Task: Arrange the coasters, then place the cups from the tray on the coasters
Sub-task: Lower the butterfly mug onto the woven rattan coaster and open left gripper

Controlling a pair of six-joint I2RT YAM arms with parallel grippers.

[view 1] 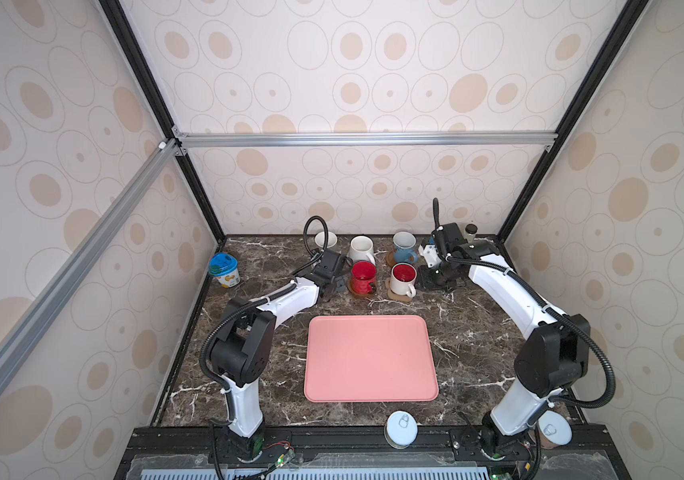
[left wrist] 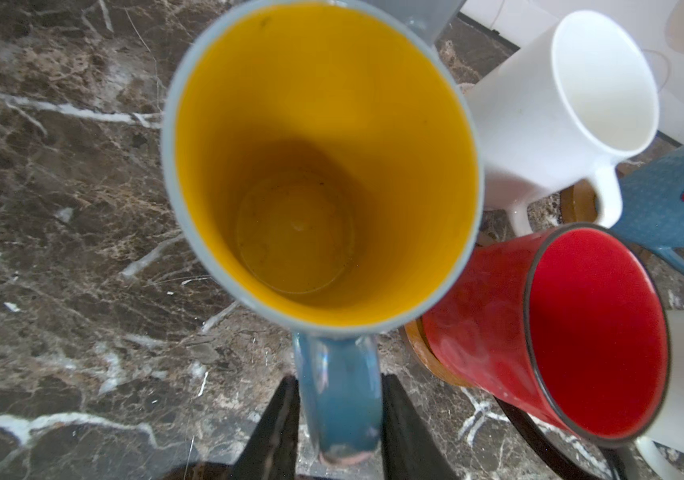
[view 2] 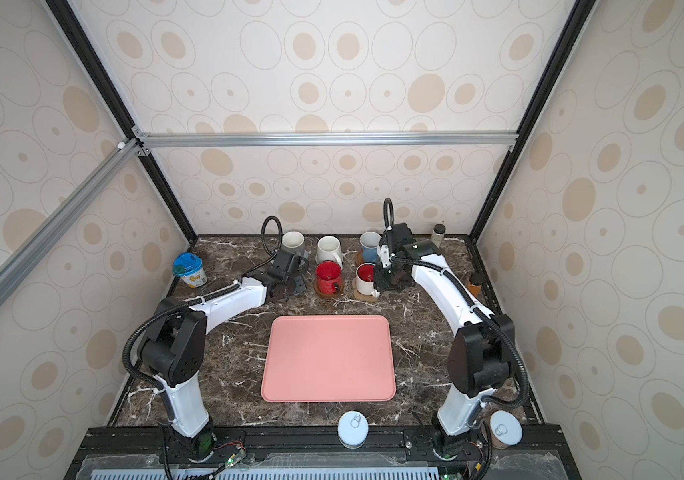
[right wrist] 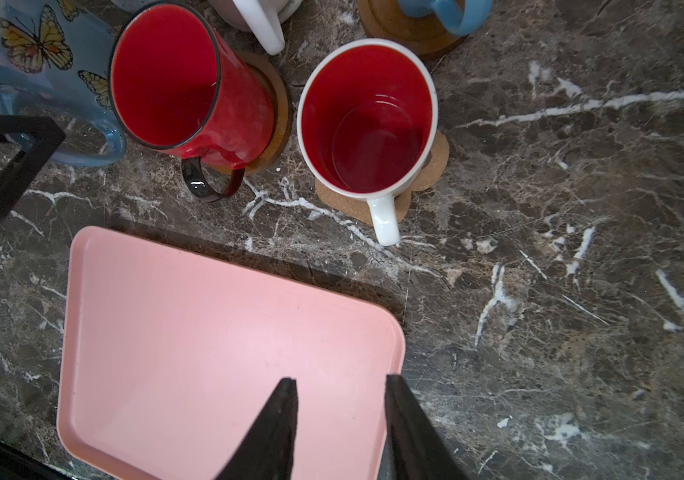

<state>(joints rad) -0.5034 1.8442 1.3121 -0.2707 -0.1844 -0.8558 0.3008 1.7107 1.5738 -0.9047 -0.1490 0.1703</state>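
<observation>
Gripping the blue cup (left wrist: 319, 166) by its handle with the left pincer (left wrist: 340, 378), probably to set it upright; holding the right pincer (right wrist: 341, 378) open, empty, above the tray (right wrist: 165, 332).

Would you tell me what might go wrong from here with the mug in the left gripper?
1. The left gripper grips the blue mug by its handle alone, so it may swing or slip.
2. That mug sits very close to the red mug; a nudge could push the red mug off its wooden coaster.
3. No coaster shows under the blue mug, so it may end up off one.
</observation>
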